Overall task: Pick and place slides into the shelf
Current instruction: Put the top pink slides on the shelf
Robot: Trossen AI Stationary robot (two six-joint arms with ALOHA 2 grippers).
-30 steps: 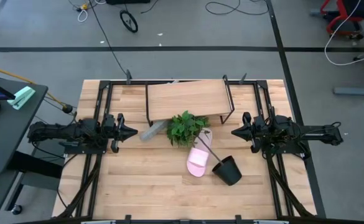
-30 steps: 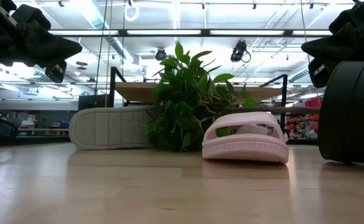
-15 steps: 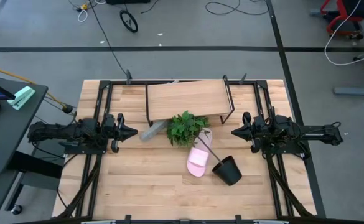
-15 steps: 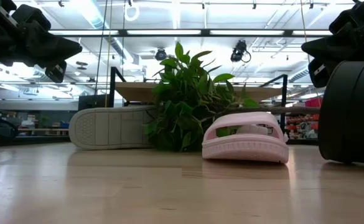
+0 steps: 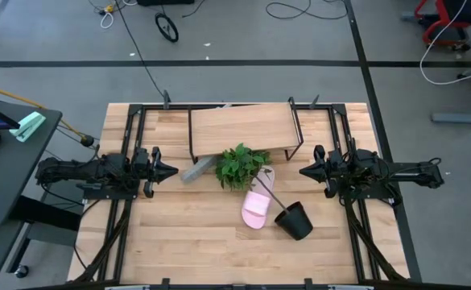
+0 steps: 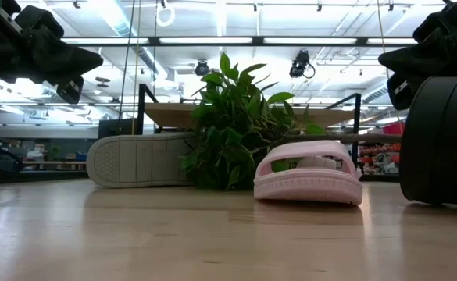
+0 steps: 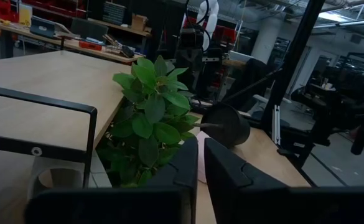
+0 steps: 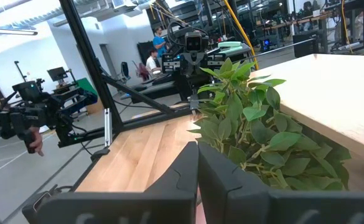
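One pale pink slide (image 5: 257, 205) lies sole down on the table between the plant and the pot, also seen in the low view (image 6: 308, 178). One light grey slide (image 5: 196, 169) stands on its side edge at the shelf's front left, its sole facing the near edge (image 6: 138, 160). The other slides are hidden or out of view. The shelf (image 5: 239, 127) stands at the far middle of the table. My left gripper (image 5: 173, 170) hovers shut left of the grey slide. My right gripper (image 5: 303, 171) hovers shut right of the plant. Neither touches anything.
A green leafy plant (image 5: 241, 165) lies in front of the shelf, its stem running across the pink slide to a black pot (image 5: 294, 220) tipped on its side. Black frame rails run along the table's left and right sides. Bare tabletop lies toward the near edge (image 5: 187, 242).
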